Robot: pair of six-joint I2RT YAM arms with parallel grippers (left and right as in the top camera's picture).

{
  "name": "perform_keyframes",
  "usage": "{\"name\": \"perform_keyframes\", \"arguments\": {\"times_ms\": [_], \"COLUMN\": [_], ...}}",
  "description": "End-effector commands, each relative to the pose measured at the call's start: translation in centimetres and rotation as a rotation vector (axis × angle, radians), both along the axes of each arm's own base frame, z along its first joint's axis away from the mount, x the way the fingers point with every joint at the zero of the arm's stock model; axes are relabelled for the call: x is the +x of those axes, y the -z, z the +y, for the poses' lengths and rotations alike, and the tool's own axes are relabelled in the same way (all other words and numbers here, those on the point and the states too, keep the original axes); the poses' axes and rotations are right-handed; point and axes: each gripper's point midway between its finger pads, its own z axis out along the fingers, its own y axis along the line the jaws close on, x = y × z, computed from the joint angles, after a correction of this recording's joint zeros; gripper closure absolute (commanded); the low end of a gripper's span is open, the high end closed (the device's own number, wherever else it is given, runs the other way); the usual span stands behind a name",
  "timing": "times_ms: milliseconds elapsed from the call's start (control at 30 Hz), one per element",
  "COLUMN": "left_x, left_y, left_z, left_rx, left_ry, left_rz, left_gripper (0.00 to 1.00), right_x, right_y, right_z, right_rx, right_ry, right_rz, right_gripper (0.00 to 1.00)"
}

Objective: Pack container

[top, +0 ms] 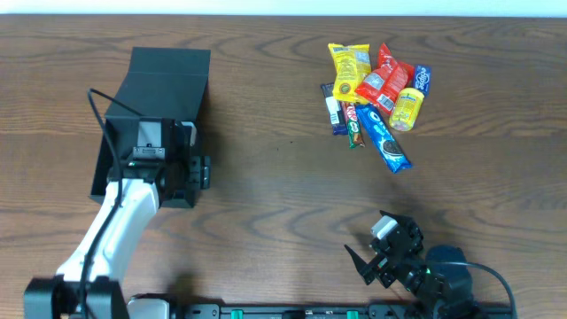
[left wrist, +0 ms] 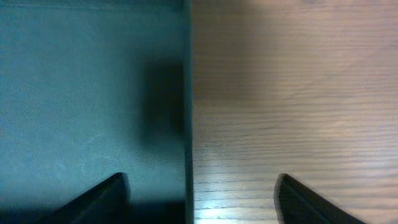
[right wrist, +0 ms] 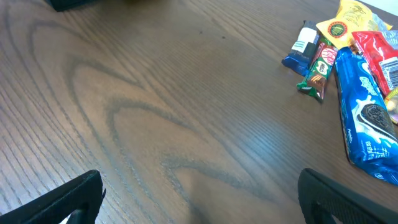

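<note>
Barely begun: yet to move any snacks [top: 376, 93] off the surface [top: 266, 177] into the box [top: 158, 89]. Holding left jaws and right jaws apart, gripping nothing.

Your white left arm [top: 120, 213] hid the near part of the dark teal-black matte cardboard box [top: 168, 75] in the overhead view, so what lay inside there could not be told. From the left wrist, the box ran out of frame at left and top, and the bottom edge cut the left gripper [left wrist: 202, 183] to two dark finger stubs. From the right wrist, only the tips of the right gripper [right wrist: 199, 183] showed. The blue foil biscuit packet [right wrist: 364, 118] and the red packet [right wrist: 379, 53] ran off the right edge, and the box was a dark sliver at the top. Overhead, the small print in the heap of snack packets [top: 376, 97] was too small to read.
</note>
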Motion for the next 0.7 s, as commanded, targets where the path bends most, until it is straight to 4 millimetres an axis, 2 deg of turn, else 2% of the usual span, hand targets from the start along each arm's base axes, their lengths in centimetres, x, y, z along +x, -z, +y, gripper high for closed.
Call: {"name": "perform_keyframes", "arguments": {"times_ms": [0, 67, 100, 300, 467, 667], "left_x": [0.8, 1.2, 1.4, 3.5, 5.9, 7.0], "left_y": [0.7, 1.2, 1.3, 0.4, -2.0, -2.5], "left_z": [0.2, 0.1, 0.0, -1.4, -6.4, -12.6], "left_rx": [0.022, 0.007, -0.001, -0.078, -0.191, -0.264], "left_ry": [-0.009, -0.03, -0.041, -0.11, -0.016, 0.04], "left_rz": [0.009, 0.013, 0.012, -0.067, -0.204, -0.23], "left_gripper": [0.57, 0.84, 0.94, 0.94, 0.94, 0.95], "right_x": [-0.1, -0.1, -0.1, -0.1, -0.1, -0.1], "right_y": [0.0, 0.0, 0.0, 0.0, 0.0, 0.0], "right_z": [0.2, 0.2, 0.2, 0.2, 0.2, 0.2], "right_rx": [0.009, 0.009, 0.009, 0.009, 0.009, 0.009], "right_ry": [-0.003, -0.003, -0.003, -0.003, -0.003, -0.003], "right_rz": [0.005, 0.005, 0.005, 0.005, 0.005, 0.005], "right_gripper": [0.01, 0.01, 0.01, 0.01, 0.01, 0.01]}}
